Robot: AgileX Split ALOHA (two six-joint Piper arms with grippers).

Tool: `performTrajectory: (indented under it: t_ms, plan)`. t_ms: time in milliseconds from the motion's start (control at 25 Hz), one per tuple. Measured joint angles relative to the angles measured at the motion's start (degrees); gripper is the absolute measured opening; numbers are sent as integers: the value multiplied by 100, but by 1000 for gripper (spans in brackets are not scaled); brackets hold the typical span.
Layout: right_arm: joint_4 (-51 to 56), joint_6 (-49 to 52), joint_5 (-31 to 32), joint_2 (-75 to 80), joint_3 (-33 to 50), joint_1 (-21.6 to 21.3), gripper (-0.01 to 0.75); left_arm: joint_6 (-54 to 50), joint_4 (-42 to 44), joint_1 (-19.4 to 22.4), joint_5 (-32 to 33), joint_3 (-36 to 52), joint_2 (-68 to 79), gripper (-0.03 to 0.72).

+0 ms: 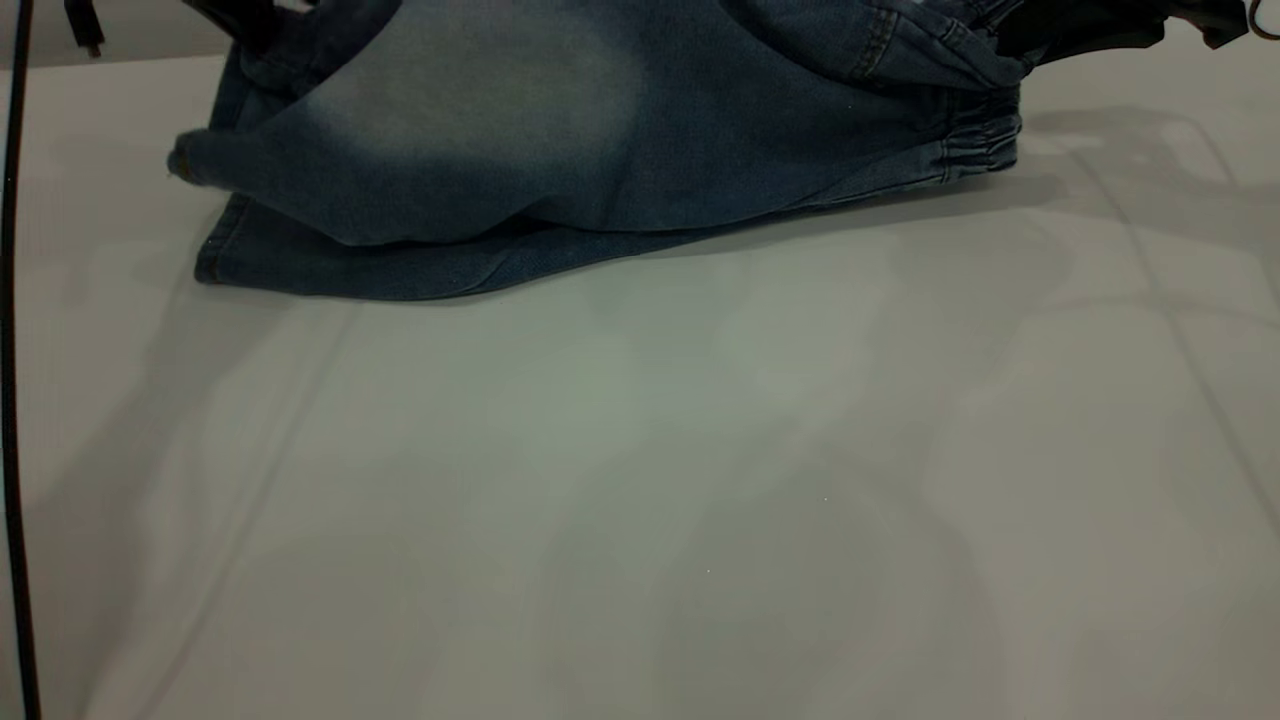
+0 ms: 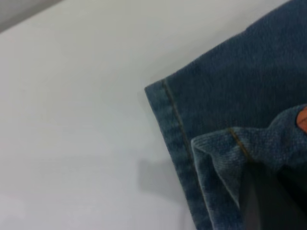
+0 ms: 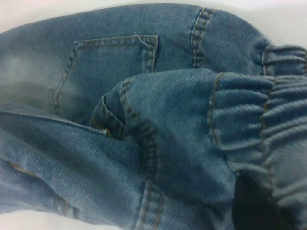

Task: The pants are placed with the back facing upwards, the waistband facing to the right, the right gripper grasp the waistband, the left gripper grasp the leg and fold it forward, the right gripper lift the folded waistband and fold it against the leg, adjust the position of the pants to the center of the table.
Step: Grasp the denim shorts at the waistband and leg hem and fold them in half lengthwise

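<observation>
The pants (image 1: 560,130) lie at the far side of the table (image 1: 640,480), their far edge lifted and draped toward the front over the lower layer. My left gripper (image 1: 250,20) is at the top left, shut on the raised hem of the leg (image 2: 225,148), where a bit of orange print (image 2: 302,120) shows. A dark finger (image 2: 259,201) presses into that fold. My right gripper (image 1: 1080,30) is at the top right, shut on the ruffled waistband (image 1: 980,140), which it holds up off the table. The gathered band (image 3: 268,120) bunches over its dark finger (image 3: 254,206).
A back pocket (image 3: 110,67) with tan stitching faces up on the lower layer. A black cable (image 1: 12,400) runs down the left edge of the exterior view. The wide pale tabletop stretches in front of the shorts.
</observation>
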Motion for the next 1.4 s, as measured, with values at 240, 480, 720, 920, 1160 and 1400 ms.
performTrajectory:
  t_ms: [240,480,720,920,1160,1400]
  plan:
    - [236,-174,-4,0,0,0,118,5,0,0,-5,0,-5,43]
    - [279,-185,-91,0,0,0,400,5,97,0,-18,0,-5,43]
    - [283,-185,-213,0,0,0,601,11,124,0,-51,0,-5,43]
    - [286,-185,-213,0,0,0,589,11,137,0,-78,0,-5,43]
    - [286,-185,-189,0,0,0,580,11,410,-6,-78,0,-5,71]
    - [286,-139,21,0,0,0,580,11,458,-6,-55,0,-5,298]
